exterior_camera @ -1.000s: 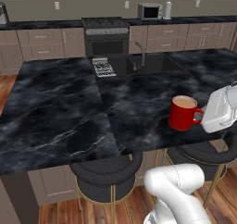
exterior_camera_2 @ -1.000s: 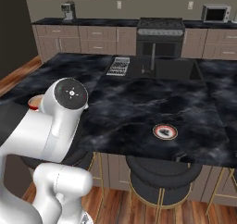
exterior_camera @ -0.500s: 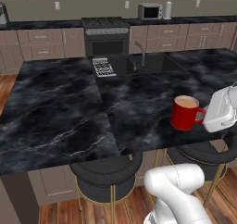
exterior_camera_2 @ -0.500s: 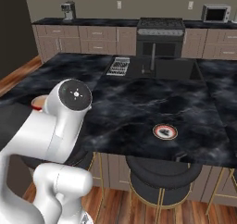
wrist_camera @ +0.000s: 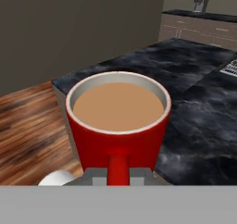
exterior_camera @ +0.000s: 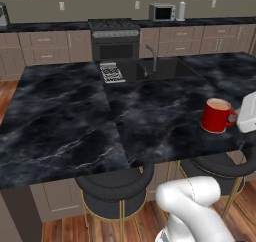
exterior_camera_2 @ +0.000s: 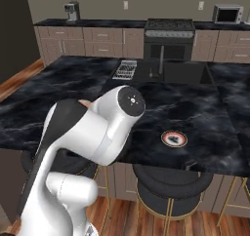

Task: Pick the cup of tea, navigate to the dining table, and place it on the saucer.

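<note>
The dining table (exterior_camera: 60, 121) sits in the same place in both base views as a second ago, so your base is parked. What moves is the arm (exterior_camera_2: 97, 132): its big joint has swung rightward across the right base view. In the left base view the cup of tea (exterior_camera: 216, 117) has slid toward the right edge of the frame. I judge that you are carrying it over the black marble toward the saucer (exterior_camera_2: 174, 139), which lies well apart from it near the table's front edge. The placing step is under way but not yet done.

The cup is upright, red, and full nearly to the rim with level light-brown tea; nothing has spilled. The gripper (wrist_camera: 118, 174) is clenched on the cup's handle.
</note>
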